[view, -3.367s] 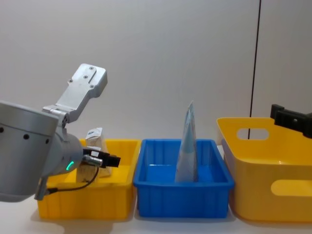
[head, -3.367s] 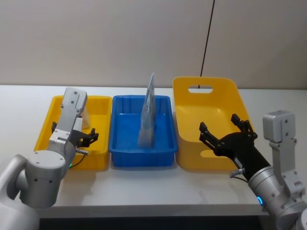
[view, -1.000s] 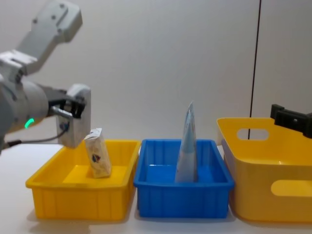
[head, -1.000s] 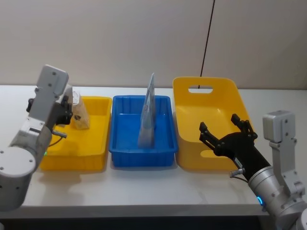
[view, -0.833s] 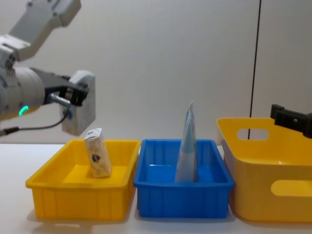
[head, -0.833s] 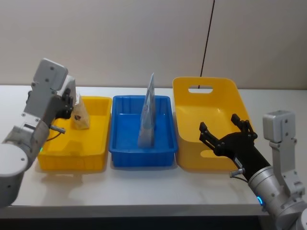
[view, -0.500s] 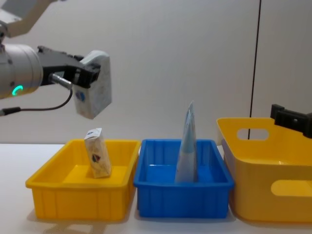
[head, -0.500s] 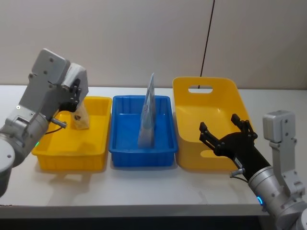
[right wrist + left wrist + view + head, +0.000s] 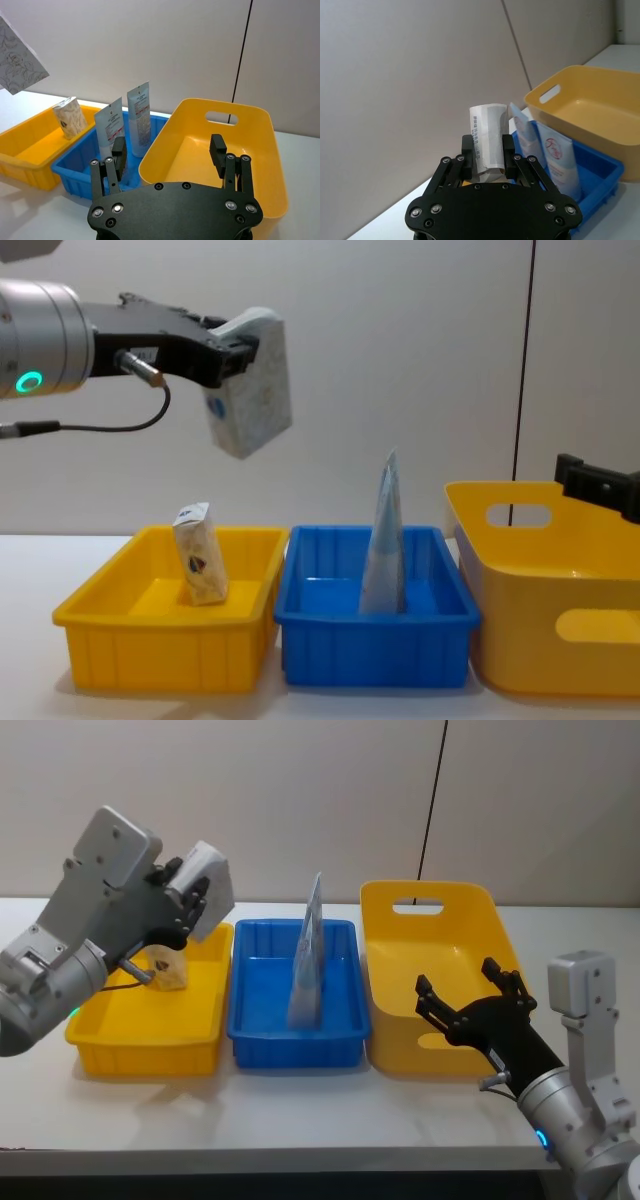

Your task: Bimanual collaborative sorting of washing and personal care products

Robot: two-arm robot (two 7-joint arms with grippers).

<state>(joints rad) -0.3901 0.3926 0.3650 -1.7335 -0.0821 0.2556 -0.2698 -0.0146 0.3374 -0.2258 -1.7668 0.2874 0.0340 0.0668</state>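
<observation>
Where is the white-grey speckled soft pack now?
In the chest view the speckled soft pack hangs on the robot's left, held in the left gripper above the right end of the small yellow bin, near the blue bin.

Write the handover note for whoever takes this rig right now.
Left gripper: shut on the soft pack, held high above the right side of the small yellow bin.
Right gripper: open, holding nothing, at the front edge of the big yellow bin.
Done: the packet stands in the small yellow bin; the tubes stand upright in the blue bin.
Left: the soft pack is not yet in a bin; which bin it belongs in cannot be told from here.
</observation>
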